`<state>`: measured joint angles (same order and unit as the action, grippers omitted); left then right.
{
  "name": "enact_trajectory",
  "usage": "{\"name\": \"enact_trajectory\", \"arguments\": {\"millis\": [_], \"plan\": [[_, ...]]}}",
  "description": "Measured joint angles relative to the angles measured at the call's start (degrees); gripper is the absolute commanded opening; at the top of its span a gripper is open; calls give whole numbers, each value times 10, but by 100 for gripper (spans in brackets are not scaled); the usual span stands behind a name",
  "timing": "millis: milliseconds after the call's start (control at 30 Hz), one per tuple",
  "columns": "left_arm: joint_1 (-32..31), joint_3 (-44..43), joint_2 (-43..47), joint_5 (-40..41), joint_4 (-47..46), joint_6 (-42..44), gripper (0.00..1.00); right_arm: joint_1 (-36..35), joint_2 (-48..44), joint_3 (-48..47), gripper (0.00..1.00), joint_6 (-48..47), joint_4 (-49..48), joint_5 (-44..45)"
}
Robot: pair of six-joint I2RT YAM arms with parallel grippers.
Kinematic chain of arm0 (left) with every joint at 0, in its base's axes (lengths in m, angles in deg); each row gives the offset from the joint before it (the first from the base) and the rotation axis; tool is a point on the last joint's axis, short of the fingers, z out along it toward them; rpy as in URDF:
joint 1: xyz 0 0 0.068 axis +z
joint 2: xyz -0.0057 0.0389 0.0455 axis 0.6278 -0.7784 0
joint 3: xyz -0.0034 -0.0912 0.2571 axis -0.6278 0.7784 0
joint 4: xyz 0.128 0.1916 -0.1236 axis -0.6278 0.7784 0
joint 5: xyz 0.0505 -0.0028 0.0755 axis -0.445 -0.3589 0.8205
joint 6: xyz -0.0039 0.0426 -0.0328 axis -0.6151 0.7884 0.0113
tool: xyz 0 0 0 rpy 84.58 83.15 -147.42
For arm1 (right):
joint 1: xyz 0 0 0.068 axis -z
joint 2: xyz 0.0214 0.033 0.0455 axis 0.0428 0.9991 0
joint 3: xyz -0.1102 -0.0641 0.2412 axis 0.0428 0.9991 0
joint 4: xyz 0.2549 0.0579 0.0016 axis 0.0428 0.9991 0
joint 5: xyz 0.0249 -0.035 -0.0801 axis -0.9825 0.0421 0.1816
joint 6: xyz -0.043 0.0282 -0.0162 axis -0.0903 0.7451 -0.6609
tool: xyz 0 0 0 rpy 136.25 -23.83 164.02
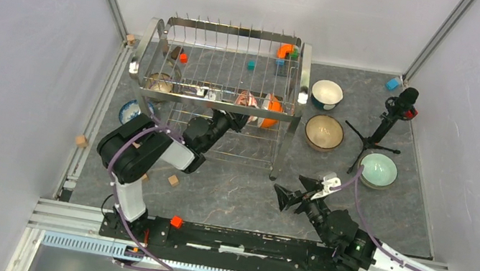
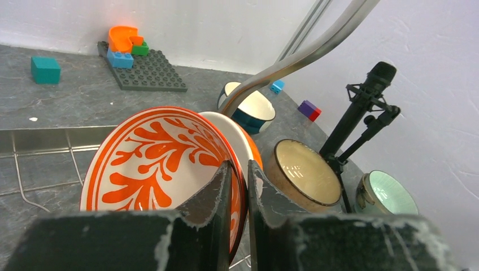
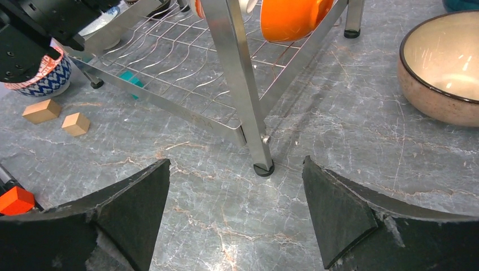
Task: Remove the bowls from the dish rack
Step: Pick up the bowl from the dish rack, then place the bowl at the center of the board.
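The left claw point(image 2: 240, 172) is pinching the rim of the orange-patterned bowl point(image 2: 152, 158), with one finger inside and one outside. That bowl is standing on edge in the dish rack point(image 1: 304, 73), at the upper centre of the overhead frame. An orange bowl point(image 2: 234, 138) with a white inside is leaning just behind it. The right claw point(image 3: 236, 164) is hanging spread wide, holding nothing, over the counter point(image 3: 350, 169) near the rack's front leg, lower right of centre. To the right of the rack, a teal-and-white bowl point(image 1: 327, 93), a tan bowl point(image 1: 324, 132) and a pale green bowl point(image 1: 378, 170) are sitting on the counter, beside a microphone stand point(image 1: 384, 126).
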<state>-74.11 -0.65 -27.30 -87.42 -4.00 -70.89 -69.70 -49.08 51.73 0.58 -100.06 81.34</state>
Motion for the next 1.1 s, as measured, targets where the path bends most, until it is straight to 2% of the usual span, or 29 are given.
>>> {"name": "enact_trajectory", "arguments": {"millis": [467, 833, 1100], "plan": [[-16, 82, 92, -3, 0, -34, 2, 0, 27, -8, 92, -26, -41, 4], [-73, 152, 160, 1, 5, -45, 2, 5, 111, -60, 89, -37, -57, 11], [-108, 174, 228, 21, 37, -48, 2, 54, 182, -124, 89, -37, -55, -12]]}}
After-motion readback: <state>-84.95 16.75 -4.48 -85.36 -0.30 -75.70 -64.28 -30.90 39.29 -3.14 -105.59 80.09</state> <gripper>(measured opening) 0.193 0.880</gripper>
